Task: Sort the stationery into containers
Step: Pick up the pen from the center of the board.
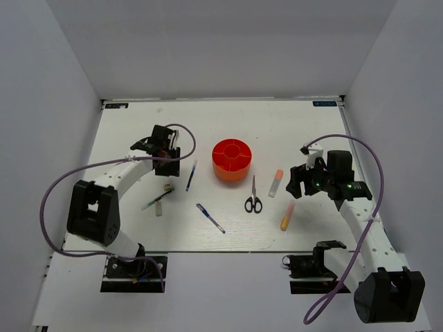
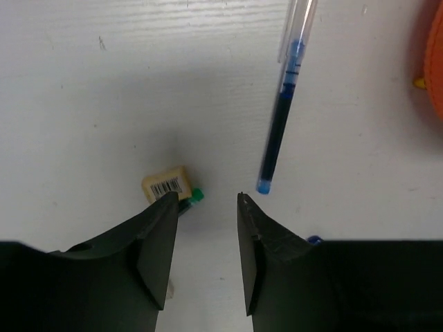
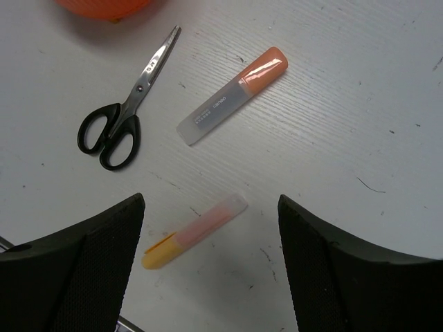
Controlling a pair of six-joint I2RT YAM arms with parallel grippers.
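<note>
Left gripper (image 2: 205, 200) first: its jaws stand partly apart over bare tabletop, holding nothing. Just beyond the fingertip on the right of that view lies a blue pen (image 2: 284, 117), its blue end nearest me and its clear barrel running away toward the far side. By the other fingertip sits a small tan piece with a barcode label (image 2: 166, 185), with a green tip (image 2: 197, 195) poking out beside it. At the far right edge of the same view I catch a sliver of the red-orange tub (image 2: 437, 62).

My right gripper (image 3: 211, 202) is spread wide and is empty as well, hovering above the table (image 3: 360, 124). Below the gap between its fingers lies the orange-yellow highlighter (image 3: 197, 228), flat on the surface and touched by neither finger. Further out lies the white marker with the orange cap (image 3: 232, 97). To its left are the black-handled scissors (image 3: 124, 114), closed, with the blades pointing toward the tub.

From overhead, the tub sits about mid-table, round, with compartments around a central cup. A second blue pen (image 1: 210, 218) lies to its near left, apart from the other pieces. Scissors, marker and highlighter lie to the tub's near right. Every piece is on the table, outside the tub.
</note>
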